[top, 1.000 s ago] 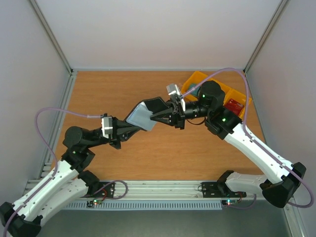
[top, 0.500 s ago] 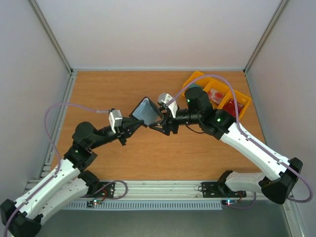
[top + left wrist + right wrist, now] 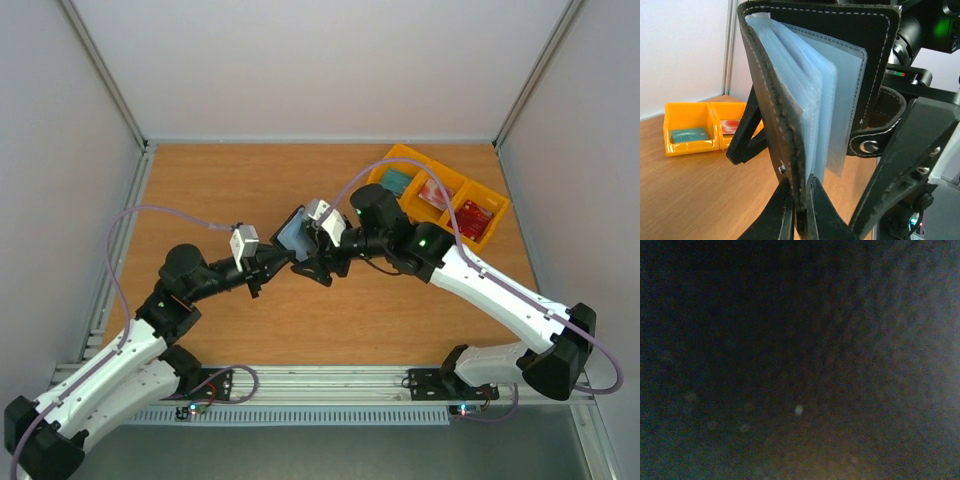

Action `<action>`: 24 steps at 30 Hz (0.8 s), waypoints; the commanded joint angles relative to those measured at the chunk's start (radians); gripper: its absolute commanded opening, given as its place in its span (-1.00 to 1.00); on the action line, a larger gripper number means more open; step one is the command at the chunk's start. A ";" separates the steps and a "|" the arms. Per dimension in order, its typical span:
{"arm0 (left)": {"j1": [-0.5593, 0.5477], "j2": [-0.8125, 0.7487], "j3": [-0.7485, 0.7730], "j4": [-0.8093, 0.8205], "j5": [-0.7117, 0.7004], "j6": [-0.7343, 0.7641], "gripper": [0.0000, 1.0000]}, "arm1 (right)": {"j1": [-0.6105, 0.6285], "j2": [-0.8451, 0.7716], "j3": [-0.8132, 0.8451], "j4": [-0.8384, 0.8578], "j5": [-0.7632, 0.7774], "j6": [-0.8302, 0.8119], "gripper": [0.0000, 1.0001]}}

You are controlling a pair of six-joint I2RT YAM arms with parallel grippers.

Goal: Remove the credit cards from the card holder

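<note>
Your right fingers (image 3: pixel 312 266) have just sprung wide apart and moved in to straddle the card holder (image 3: pixel 292 232), which is held upright above the counter at frame centre. Your left fingers (image 3: pixel 790 216) stay clamped on its lower edge, so the next card pull looks imminent.

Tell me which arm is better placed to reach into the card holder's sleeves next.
Right. The left gripper is shut on the lower edge of the card holder, holding it upright, so it is occupied. The right gripper is open, its fingers either side of the holder and its clear sleeves.
</note>
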 commanded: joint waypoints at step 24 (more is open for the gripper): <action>-0.004 -0.011 -0.024 0.075 0.107 0.018 -0.89 | 0.002 0.001 0.083 -0.151 -0.083 -0.097 -0.44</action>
